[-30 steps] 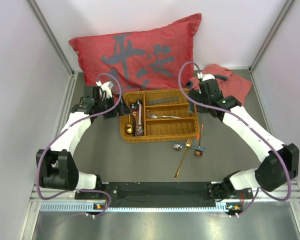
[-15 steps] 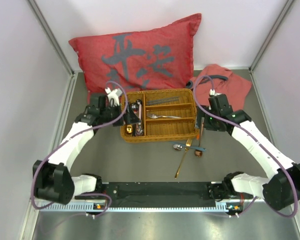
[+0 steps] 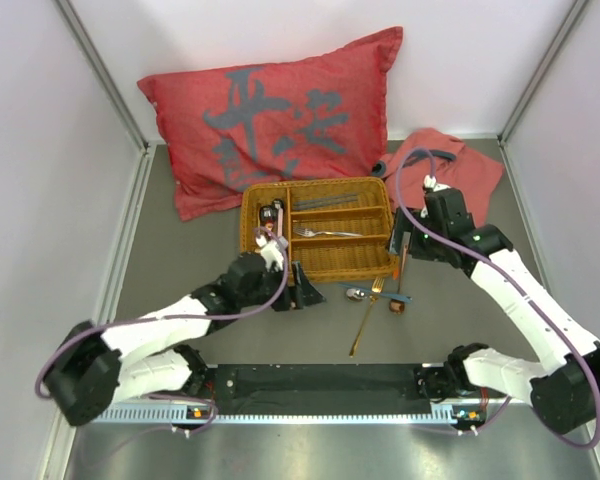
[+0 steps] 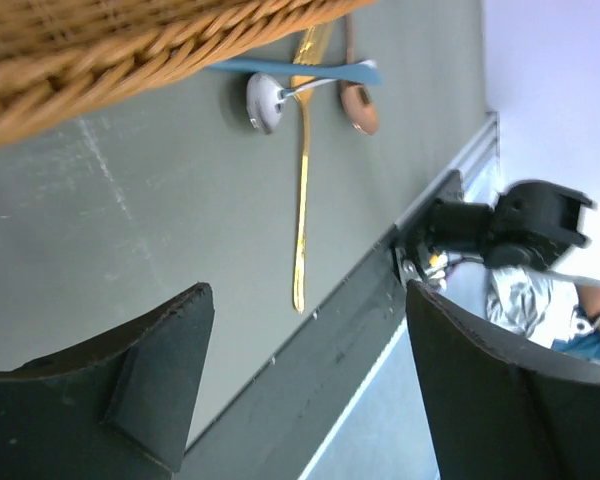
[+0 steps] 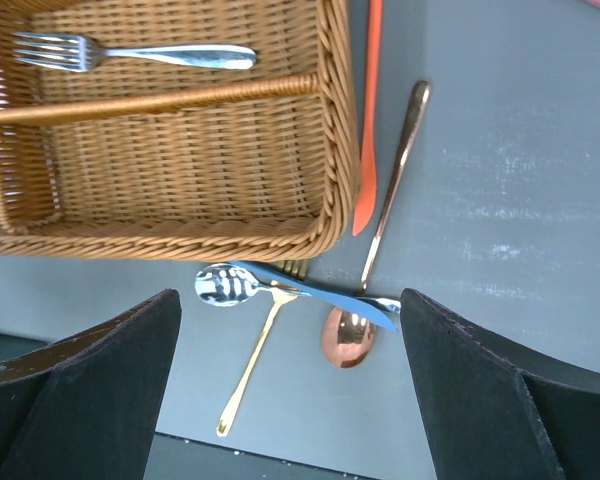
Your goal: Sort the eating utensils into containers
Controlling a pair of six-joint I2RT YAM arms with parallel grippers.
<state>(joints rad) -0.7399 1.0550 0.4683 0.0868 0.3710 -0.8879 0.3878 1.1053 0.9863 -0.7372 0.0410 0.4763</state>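
The wicker tray (image 3: 318,270) holds a silver fork (image 3: 325,233) in a middle compartment, dark utensils (image 3: 325,203) in the far one and several in the long left one (image 3: 270,235). On the table by its near right corner lie a silver spoon (image 3: 357,294), gold fork (image 3: 364,322), blue knife (image 3: 388,296), copper spoon (image 3: 400,285) and orange knife (image 3: 393,262). My left gripper (image 3: 302,288) is open and empty before the tray's near edge, left of that pile (image 4: 302,190). My right gripper (image 3: 398,245) is open and empty above the copper spoon (image 5: 348,335).
A red cushion (image 3: 280,115) lies behind the tray. A red cloth (image 3: 450,165) with a dark strap sits at the back right. The black rail (image 3: 320,380) runs along the near edge. White walls close in both sides.
My left arm swung from the tray's left side round to its near edge, jaws narrowing slightly. My right gripper came down from the tray's far right corner along its right side.
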